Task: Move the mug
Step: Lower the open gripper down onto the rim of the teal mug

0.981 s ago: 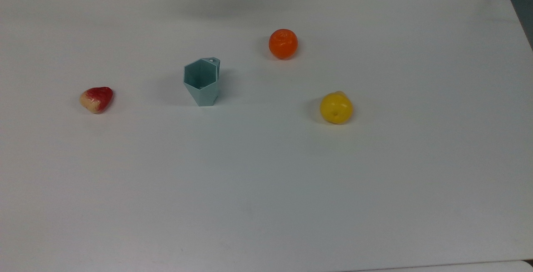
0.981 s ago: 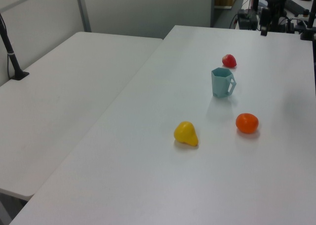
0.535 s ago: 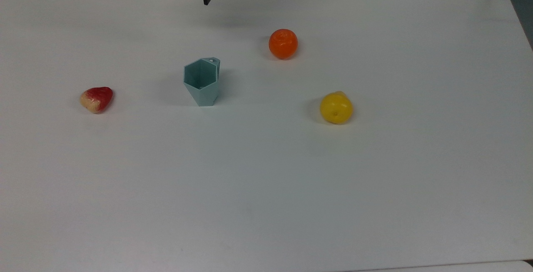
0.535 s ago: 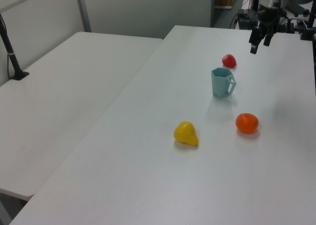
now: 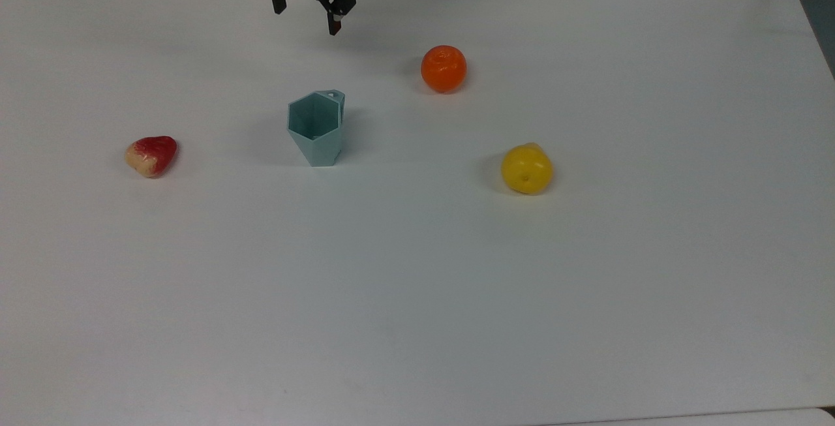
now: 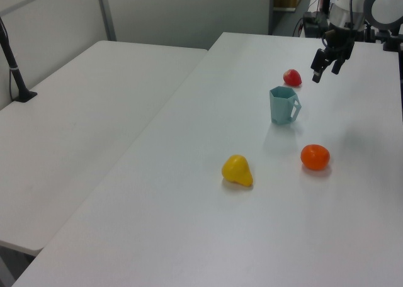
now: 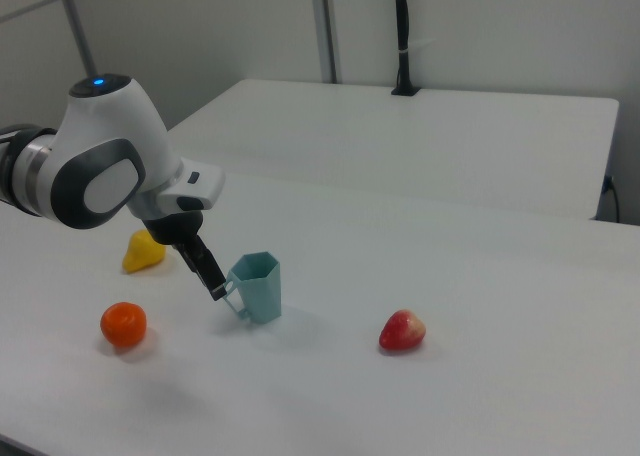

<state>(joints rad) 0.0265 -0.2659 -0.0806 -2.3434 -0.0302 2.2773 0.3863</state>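
Closing in: gripper (image 5: 306, 18) has dropped further into frame over the last second, fingers spread wide and empty; hexagonal mug (image 5: 316, 128) sits upright below the fingertips, untouched, grasp not started

Pale teal faceted mug (image 5: 316, 127), hexagonal rim, upright on white table (image 5: 417, 282), small angular handle

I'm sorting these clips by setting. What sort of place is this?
Probably a robotics lab or test bench: a robot arm reaches over a bare white table laid out with a mug, an orange and other fruit, with cabling and equipment behind.
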